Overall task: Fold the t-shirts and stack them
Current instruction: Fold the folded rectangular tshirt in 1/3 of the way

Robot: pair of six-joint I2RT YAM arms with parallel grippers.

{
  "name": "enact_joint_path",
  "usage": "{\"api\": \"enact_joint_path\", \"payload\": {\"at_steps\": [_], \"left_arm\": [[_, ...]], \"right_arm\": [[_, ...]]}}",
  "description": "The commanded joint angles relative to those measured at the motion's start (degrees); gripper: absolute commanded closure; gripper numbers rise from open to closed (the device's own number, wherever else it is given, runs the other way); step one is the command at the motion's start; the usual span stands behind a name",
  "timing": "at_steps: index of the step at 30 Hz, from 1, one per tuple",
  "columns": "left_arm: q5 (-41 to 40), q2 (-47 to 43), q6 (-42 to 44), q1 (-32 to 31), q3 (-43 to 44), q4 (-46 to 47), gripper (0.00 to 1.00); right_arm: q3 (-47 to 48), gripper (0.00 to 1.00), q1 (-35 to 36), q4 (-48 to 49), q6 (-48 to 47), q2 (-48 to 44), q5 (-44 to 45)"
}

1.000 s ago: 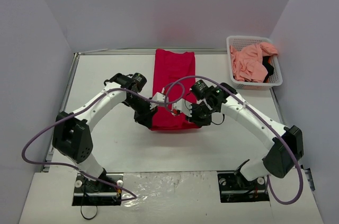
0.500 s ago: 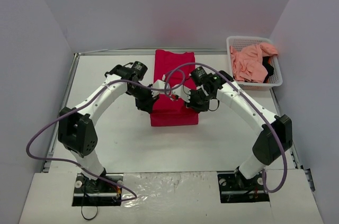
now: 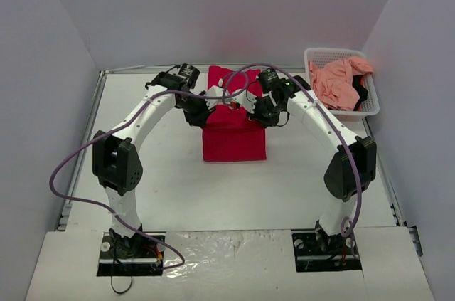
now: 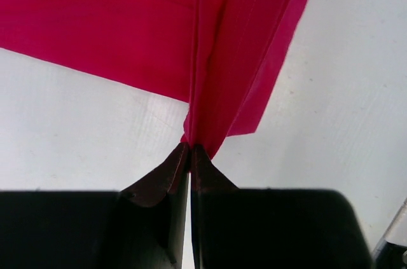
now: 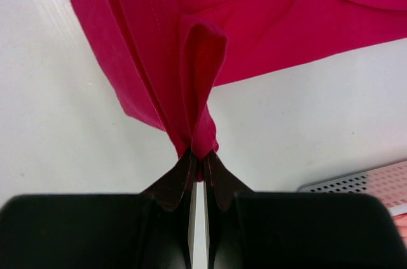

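Looking down from the top camera: the red shirt (image 3: 234,141) lies in the middle of the table (image 3: 156,173), long axis running near to far. Its near part is a flat, tidy rectangle. Both arms reach in over its far half. The left gripper (image 3: 208,107) sits at the shirt's left edge and the right gripper (image 3: 247,107) at its right edge, with cloth bunched between them. A strip of red shows beyond the grippers, flat on the table. At the far right corner stands the basket (image 3: 372,105), well apart from the red shirt. In it the pink shirt (image 3: 333,84) is crumpled, with a black garment (image 3: 360,92) tucked at its right side.

Left wrist: the left gripper (image 4: 190,148) is pinched tight on the red shirt (image 4: 127,27) — a gathered edge rises from between the finger tips. The cloth fans out beyond, some layers hanging, the rest lying on the white table.

Right wrist: the right gripper (image 5: 197,153) is likewise clamped on the red shirt (image 5: 254,21) — a rounded fold of cloth stands up from the tips. A corner of the basket (image 5: 362,186) shows at lower right.
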Motion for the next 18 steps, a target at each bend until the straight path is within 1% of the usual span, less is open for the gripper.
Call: {"api": "enact_joint_path", "payload": {"at_steps": [1, 8, 18], "left_arm": [[-1.9, 0.6, 1.1, -0.1, 5.6, 0.4, 0.98], [-2.6, 7.2, 1.9, 0.7, 13.8, -1.2, 0.98], [-2.5, 12.7, 3.6, 2.1, 19.6, -2.1, 0.98]], "right_arm": [[4.2, 1.0, -2.6, -0.1, 1.3, 3.0, 2.4], [9.9, 1.0, -5.4, 0.0, 0.1, 8.9, 2.4], [16.4, 1.0, -7.2, -0.1, -0.8, 16.5, 1.9]]}}
